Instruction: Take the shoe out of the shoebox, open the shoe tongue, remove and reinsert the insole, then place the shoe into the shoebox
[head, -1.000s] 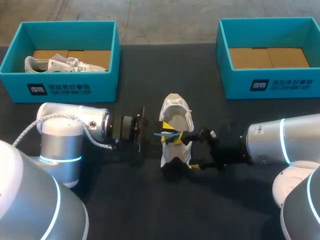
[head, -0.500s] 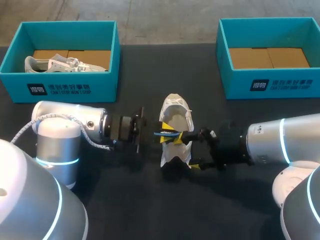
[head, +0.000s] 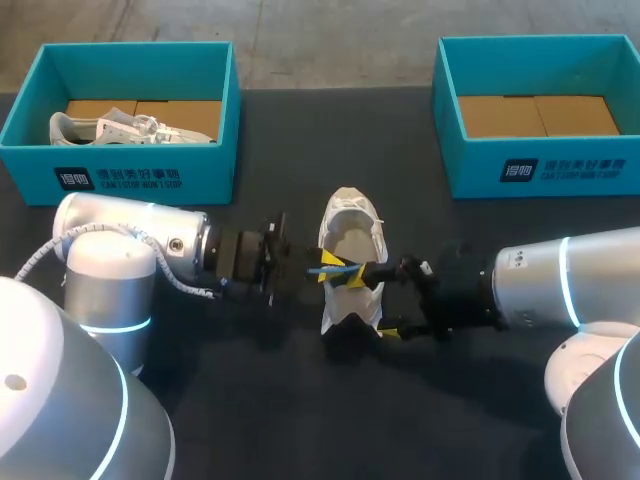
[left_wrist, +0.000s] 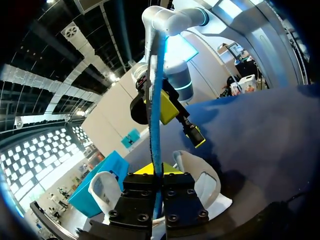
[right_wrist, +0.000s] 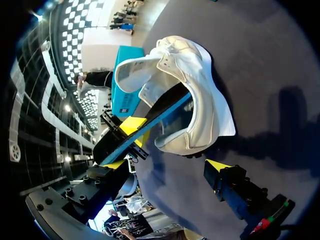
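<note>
Head view: shoe (head: 350, 225) on the counter (head: 280, 150), right hand (head: 369, 303) spread wide about its heel, gripping nothing. Left wrist: left hand (left_wrist: 157, 175) pinched tight on the insole (left_wrist: 155, 125). Right wrist: the insole is half inside the shoe, so best push it on into the shoe, toward the toe.

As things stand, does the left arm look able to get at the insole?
Likely yes: the left gripper is shut on the blue insole, which sticks out of the shoe; the right gripper at the shoe's other side does not block it.
</note>
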